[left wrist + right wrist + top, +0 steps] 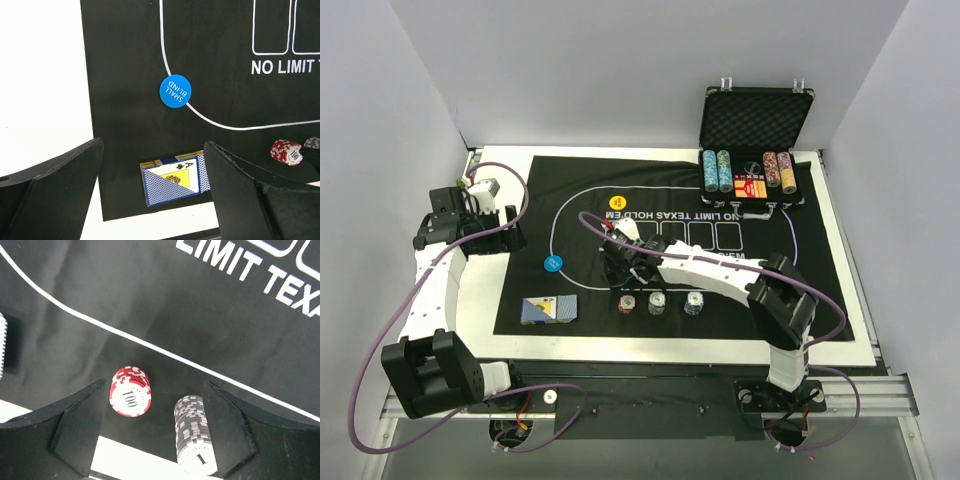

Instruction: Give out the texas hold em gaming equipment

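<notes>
Two striped poker-chip stacks, the red stack (130, 392) marked "100" and the grey stack (196, 435) marked "1", stand on the black felt mat (150, 300) printed "NO LIMIT TEXAS" between the parted fingers of the right gripper (155, 387); the left gripper (153, 145) gapes empty; farther lie an ace-topped card pile (172, 182), a blue "SMALL BLIND" disc (175, 90) and chip rows (716, 170) in the open black case (757, 115).

Left gripper (152, 150) gapes wide — right gripper (155, 390) hangs low, jaws parted.

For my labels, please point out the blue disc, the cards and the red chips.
blue disc (175, 91): left wrist view, middle of its face.
cards (172, 181): left wrist view, the ace's face.
red chips (129, 397): right wrist view, top chip's face.
</notes>
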Robot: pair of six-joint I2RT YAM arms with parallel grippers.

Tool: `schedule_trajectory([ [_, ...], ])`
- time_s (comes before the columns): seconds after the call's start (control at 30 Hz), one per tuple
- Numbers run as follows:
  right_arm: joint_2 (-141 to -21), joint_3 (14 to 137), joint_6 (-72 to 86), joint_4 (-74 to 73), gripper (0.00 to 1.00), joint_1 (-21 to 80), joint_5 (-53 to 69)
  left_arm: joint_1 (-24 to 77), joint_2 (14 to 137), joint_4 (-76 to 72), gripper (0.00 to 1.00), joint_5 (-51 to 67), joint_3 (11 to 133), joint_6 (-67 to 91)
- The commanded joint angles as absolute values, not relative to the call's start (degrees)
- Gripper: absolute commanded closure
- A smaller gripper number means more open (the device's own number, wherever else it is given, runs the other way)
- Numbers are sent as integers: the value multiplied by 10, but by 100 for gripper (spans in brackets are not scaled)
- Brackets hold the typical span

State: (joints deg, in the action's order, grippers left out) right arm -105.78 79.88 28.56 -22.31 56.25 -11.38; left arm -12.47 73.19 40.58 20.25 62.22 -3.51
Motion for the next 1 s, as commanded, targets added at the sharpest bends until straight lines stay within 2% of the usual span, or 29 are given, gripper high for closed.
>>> schedule_trajectory([
  [0.0, -1055, 792, 302, -237, 29, 565, -92, -125, 722, 406, 7, 212, 626, -35],
  [0.6, -1098, 780, 304, -243, 34, 584, -34, -125, 718, 396, 7, 208, 620, -35],
  [0.97, -1115, 778, 308, -243, 47, 584, -26, -126, 711, 395, 7, 200, 616, -40],
])
